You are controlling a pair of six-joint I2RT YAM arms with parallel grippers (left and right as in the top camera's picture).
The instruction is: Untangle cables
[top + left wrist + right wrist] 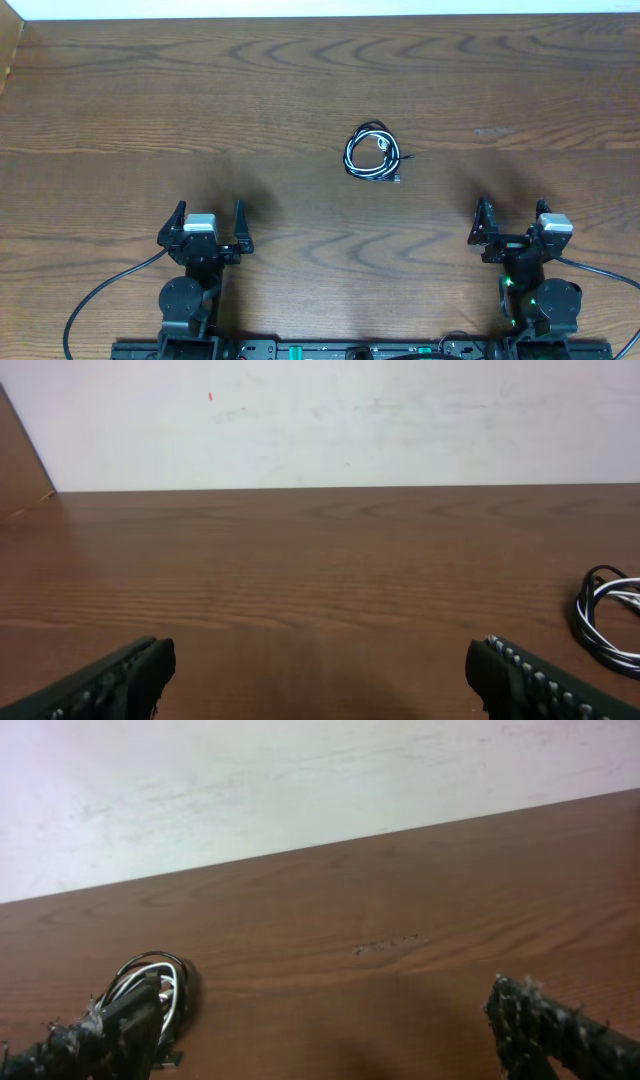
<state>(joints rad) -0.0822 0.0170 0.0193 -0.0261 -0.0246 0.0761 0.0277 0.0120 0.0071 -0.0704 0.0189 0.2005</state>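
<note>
The cables (372,153), one black and one white, lie coiled together in one small bundle on the wooden table, right of centre. The bundle also shows at the right edge of the left wrist view (608,615) and at the lower left of the right wrist view (150,988), partly behind the left finger. My left gripper (210,226) is open and empty near the front edge, far left of the bundle. My right gripper (512,222) is open and empty near the front edge, to the bundle's right.
The brown wooden table (200,100) meets a white wall at the back. Thicker black wires (95,300) run from the arm bases at the front edge. A small scuff mark (390,945) is on the tabletop.
</note>
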